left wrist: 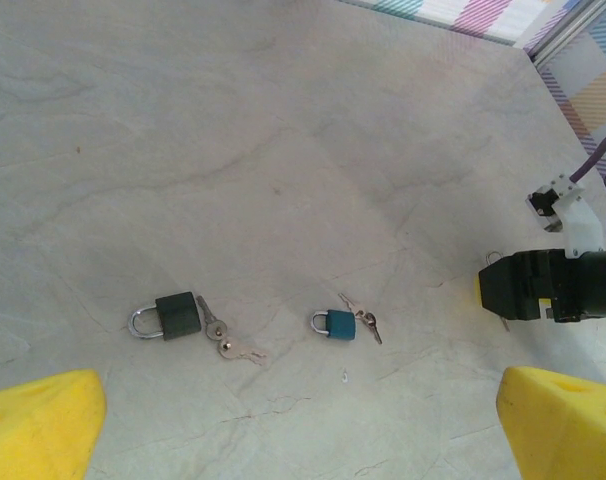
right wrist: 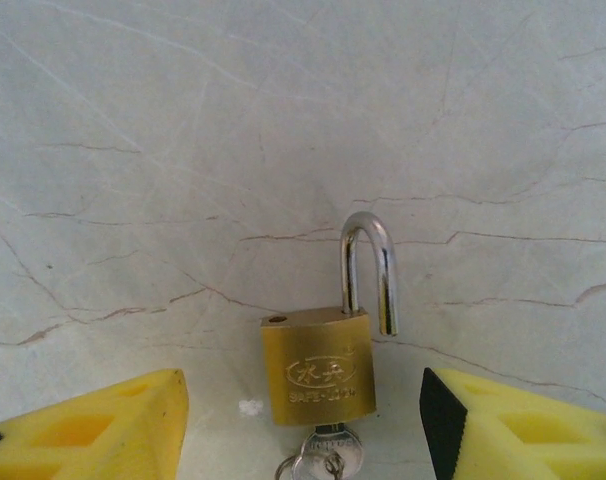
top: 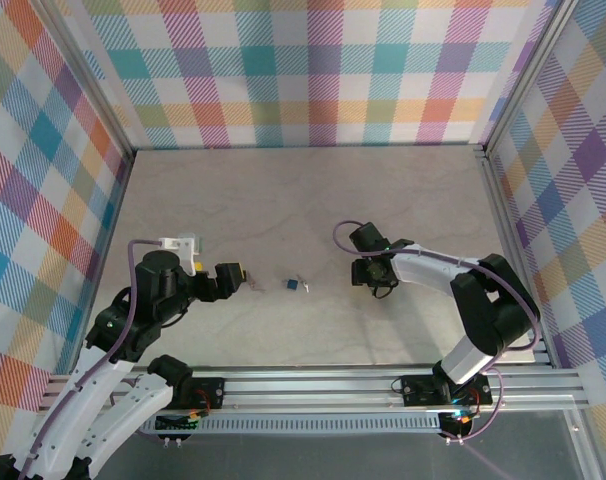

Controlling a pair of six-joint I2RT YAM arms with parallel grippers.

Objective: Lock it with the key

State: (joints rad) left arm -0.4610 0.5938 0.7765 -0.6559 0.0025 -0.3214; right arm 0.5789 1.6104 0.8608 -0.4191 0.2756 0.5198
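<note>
The blue padlock (top: 294, 285) lies flat on the pale marble-patterned desk (top: 283, 200), about midway between the two arms, and serves as the reference here. In the left wrist view its shackle is seated in the body and a small bunch of keys (left wrist: 363, 318) touches its right edge.

Left of the blue padlock, well apart from it, lies a dark green padlock (left wrist: 173, 316) with its shackle also seated and its own keys (left wrist: 233, 345) just beside its right side. Further left of the blue padlock, the left end effector (top: 247, 278) hovers released, its yellow fingers (left wrist: 43, 425) spread wide and gripping nothing.

To the right of the blue padlock, the right end effector (top: 368, 272) is low over the desk. Between its fingers (right wrist: 103, 430) lies the brass padlock (right wrist: 320, 368), flat on the desk. Its shackle (right wrist: 368, 265) is raised and unlatched: one leg sits in the body, and the free leg hangs outside the body's right edge, away from the empty hole on top. A key (right wrist: 328, 450) sits in the keyhole at the bottom, with a ring (right wrist: 303, 465) attached. The right end effector is released, with a bare strip of desk between each finger and the brass body.
</note>
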